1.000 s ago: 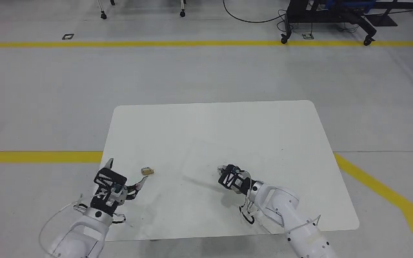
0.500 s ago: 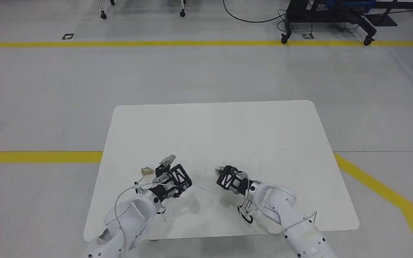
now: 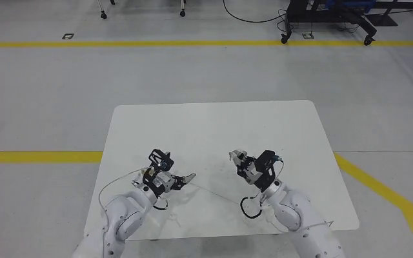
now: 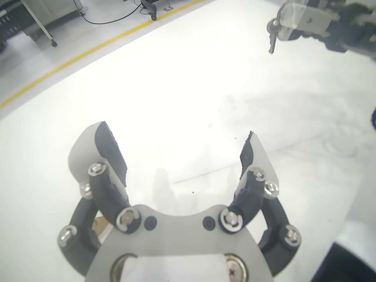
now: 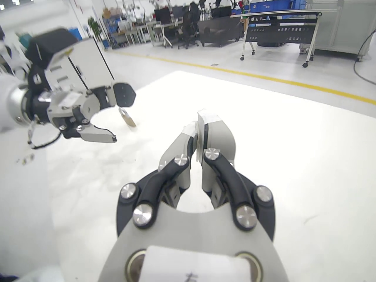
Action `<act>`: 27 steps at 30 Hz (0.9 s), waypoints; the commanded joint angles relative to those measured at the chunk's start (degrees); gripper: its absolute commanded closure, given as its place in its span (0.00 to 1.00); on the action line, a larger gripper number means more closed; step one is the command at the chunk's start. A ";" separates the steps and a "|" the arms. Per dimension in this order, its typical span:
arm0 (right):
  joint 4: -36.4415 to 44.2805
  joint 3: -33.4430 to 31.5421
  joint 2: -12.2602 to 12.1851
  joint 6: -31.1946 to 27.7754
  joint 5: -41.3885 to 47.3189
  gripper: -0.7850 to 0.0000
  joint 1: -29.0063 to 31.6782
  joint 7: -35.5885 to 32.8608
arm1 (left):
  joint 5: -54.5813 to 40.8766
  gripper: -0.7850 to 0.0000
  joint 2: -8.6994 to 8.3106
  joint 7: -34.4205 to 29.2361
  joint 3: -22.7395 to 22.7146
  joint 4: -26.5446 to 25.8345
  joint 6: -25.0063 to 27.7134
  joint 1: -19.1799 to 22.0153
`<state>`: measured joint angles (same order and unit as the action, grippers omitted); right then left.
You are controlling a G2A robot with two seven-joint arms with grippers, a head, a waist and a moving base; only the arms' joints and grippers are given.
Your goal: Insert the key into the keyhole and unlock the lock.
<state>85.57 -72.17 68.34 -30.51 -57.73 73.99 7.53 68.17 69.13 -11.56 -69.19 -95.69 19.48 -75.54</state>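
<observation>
A small silver key (image 4: 272, 40) hangs from the fingertips of my right gripper (image 5: 199, 120), which is shut on it and held above the middle of the white table (image 3: 284, 129). In the top view this gripper (image 3: 235, 156) is right of centre. My left gripper (image 4: 176, 130) stands open with nothing between its fingers, well above the table, facing the key. It sits left of centre in the top view (image 3: 182, 180). The brass padlock (image 5: 128, 118) lies on the table behind the left gripper's fingers. A sliver of the padlock (image 4: 101, 228) shows behind that gripper's base.
The table's far half and right side are bare. Yellow floor lines (image 3: 193, 44) run past the table. A wheeled dark cart (image 3: 329, 19) stands far behind it. Thin cables loop beside both wrists.
My left arm swung in from the table's left edge toward the middle, past the padlock, staying open. My right gripper lifted and shifted right and farther back with the key.
</observation>
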 commanded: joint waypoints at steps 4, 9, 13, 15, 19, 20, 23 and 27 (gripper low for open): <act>0.65 -1.37 -0.21 1.44 1.19 1.00 -0.06 -2.00 | 3.74 0.00 0.00 -0.04 0.22 -0.05 -0.27 0.05; 0.65 -1.37 -0.21 1.44 1.19 1.00 -0.06 -2.00 | -13.77 0.00 0.50 5.51 -0.32 1.11 6.40 -1.31; 0.96 -0.35 0.17 1.62 7.32 1.00 0.98 -4.18 | -26.17 0.00 0.72 6.44 0.40 6.44 17.63 0.50; 0.51 0.13 0.36 -0.15 13.47 1.00 1.08 -6.47 | -32.81 0.00 1.09 5.45 2.41 9.79 21.62 1.57; -1.11 0.56 0.43 -4.40 27.98 1.00 0.05 -15.26 | -51.70 0.12 2.00 -3.13 7.19 17.67 25.30 6.26; -1.34 0.56 0.39 -4.72 30.73 1.00 -0.32 -17.53 | -55.12 0.16 2.18 -5.50 8.02 19.40 24.99 7.69; -1.70 0.32 0.27 -5.30 36.94 1.00 -1.18 -22.15 | -60.79 0.26 2.64 -10.63 10.04 22.80 24.55 11.05; -1.78 0.11 0.16 -5.20 40.62 1.00 -1.50 -24.96 | -63.78 0.50 3.23 -13.71 12.27 24.82 25.41 13.36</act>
<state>83.83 -72.06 68.52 -35.70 -17.78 72.55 -16.94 4.82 72.25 -24.74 -57.40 -71.22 44.60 -62.62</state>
